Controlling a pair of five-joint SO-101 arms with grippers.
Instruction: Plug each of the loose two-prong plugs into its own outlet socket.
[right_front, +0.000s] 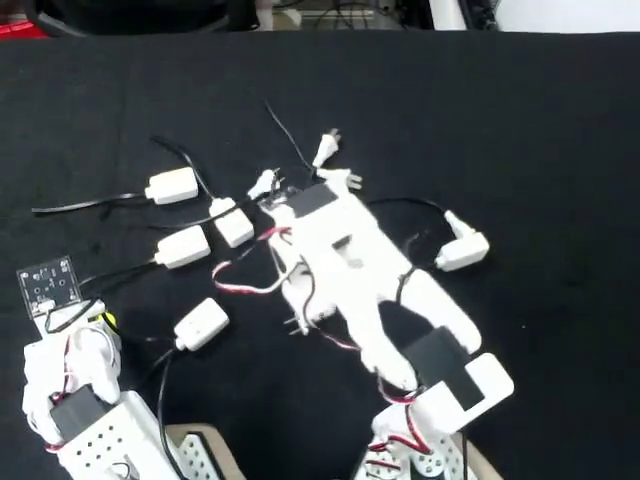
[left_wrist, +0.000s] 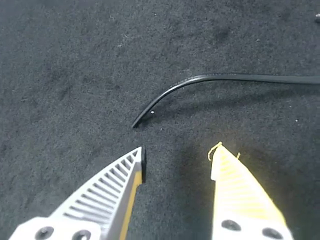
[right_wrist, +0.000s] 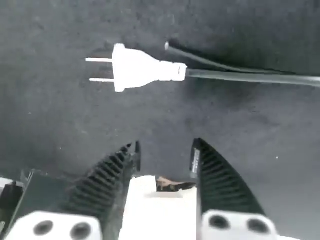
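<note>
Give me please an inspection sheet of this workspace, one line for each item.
Surface: table under a black cloth, lying flat.
Job's things: several white outlet sockets lie loose. One two-prong plug lies unplugged ahead of the right gripper. What looks like a second plug lies near the sockets.
Clutter: nothing seen.
Grippers: left gripper is open over bare cloth. Right gripper is open and apart from the plug.
Cables: a black cable ends free in front of the left gripper. Sockets and plugs have black leads.
Surroundings: wires beyond the table's far edge.
</note>
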